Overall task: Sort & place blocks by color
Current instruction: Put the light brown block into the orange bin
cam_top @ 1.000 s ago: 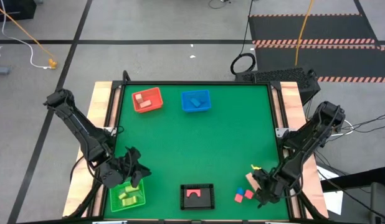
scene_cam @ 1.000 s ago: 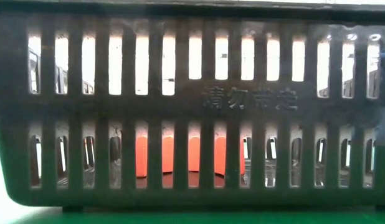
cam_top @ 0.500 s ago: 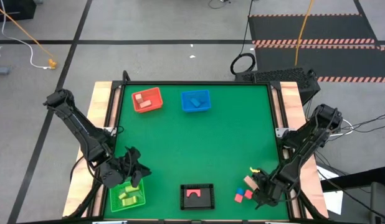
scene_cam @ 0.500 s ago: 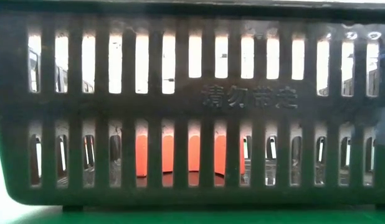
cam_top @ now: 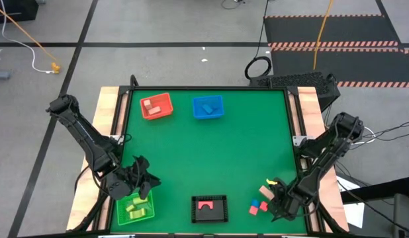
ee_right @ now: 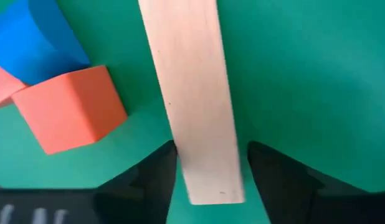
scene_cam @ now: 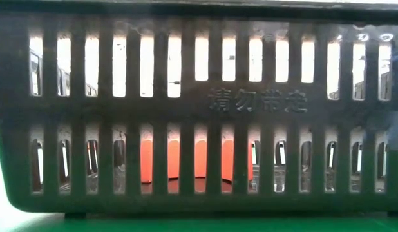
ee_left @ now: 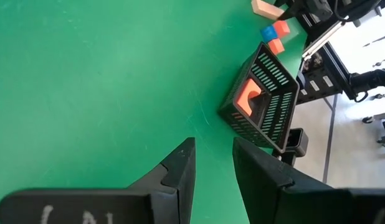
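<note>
A plain tan bar block lies flat on the green table near its front right corner. My right gripper points down over it, open, one finger close on each side of the bar's near end. Beside the bar rest a red cube and a blue block. My left gripper hangs open over the green basket at the front left, which holds yellow-green blocks; nothing is between its fingers. My right gripper has its fingers on either side of the tan bar's near end, coming from above and lying across the bar. Whether they touch its long sides I cannot tell. The bar lies flat on the table.
A black basket with a red arch piece stands at the front middle and fills the low view. A red basket and a blue basket stand at the back. A small yellow piece is on the right gripper.
My right gripper has sunk a little toward the tan bar. The blocks and baskets lie as before.
</note>
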You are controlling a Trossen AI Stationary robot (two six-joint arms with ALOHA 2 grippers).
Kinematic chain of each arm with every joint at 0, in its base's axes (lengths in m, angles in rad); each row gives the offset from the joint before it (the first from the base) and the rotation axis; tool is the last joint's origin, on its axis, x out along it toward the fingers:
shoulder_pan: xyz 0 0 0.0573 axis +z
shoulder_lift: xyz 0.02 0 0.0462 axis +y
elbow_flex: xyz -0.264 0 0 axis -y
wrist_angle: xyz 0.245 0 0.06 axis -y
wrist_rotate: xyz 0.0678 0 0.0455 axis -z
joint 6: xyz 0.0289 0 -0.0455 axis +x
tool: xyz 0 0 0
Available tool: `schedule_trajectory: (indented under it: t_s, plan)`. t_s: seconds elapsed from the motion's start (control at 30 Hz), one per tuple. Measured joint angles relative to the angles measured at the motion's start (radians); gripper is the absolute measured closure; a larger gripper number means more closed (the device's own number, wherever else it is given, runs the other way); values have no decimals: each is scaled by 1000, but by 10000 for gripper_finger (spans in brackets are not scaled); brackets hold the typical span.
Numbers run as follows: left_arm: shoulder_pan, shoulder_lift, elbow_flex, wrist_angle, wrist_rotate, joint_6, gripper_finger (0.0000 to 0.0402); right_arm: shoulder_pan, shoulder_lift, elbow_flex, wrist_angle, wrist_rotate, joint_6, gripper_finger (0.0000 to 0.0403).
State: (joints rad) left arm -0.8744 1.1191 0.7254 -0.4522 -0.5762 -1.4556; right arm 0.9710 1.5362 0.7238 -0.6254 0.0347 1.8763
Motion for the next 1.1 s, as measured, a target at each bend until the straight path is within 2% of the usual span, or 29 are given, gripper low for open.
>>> schedule_trajectory:
  t_s: [0.23, 0.47, 0.7, 0.9, 1.1]
  plan:
    - [1, 0, 0, 0, -5, 46, 293, -2, 1, 0, -31, 18, -41, 293]
    - [35, 0, 0, 5, -72, 44, 293, -28, -44, -2, -41, 32, -113, 293]
    - [119, 0, 0, 155, -89, 236, 293, -102, -145, -11, -62, 311, -242, 293]
    - [203, 0, 0, 337, -89, 408, 293, -259, -193, -6, 22, 453, -546, 293]
    - [311, 45, -1, 355, -87, 419, 293, -435, -186, -5, 330, 546, -1004, 293]
